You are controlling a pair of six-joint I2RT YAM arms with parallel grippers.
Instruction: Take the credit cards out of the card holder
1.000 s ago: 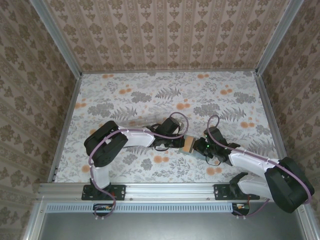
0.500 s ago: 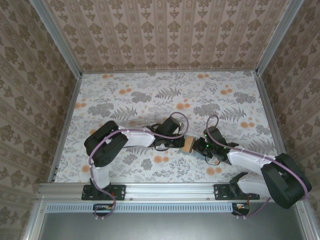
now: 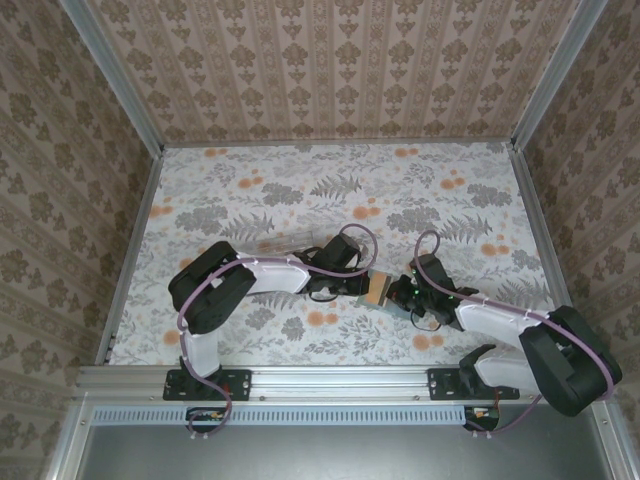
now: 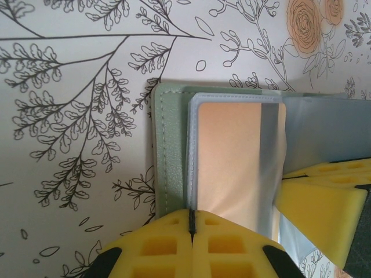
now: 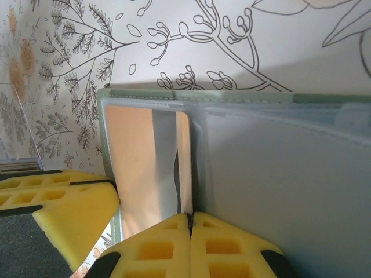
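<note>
The card holder (image 3: 376,291) lies open on the floral table, its grey-green outside (image 4: 168,150) and blue-grey inside (image 5: 278,174) both showing. A tan-orange credit card (image 4: 232,156) with a grey stripe sits in its pocket (image 5: 133,162). My left gripper (image 4: 191,217) is shut on the near edge of the holder's pocket, and it meets the holder from the left in the top view (image 3: 362,287). My right gripper (image 5: 190,219) is shut at the card's edge beside the blue-grey flap, coming from the right (image 3: 393,297). One of its yellow fingers (image 4: 322,202) lies over the card's stripe side.
A clear plastic case (image 5: 17,127) (image 3: 282,244) stands just beyond the holder, behind the left arm. The metal-framed walls (image 3: 135,250) bound the table, and the floral surface (image 3: 400,190) stretches behind the arms.
The right gripper's jaws have closed at the card's edge, and its arm has crept slightly down toward the holder. The left gripper has stayed shut in place.
</note>
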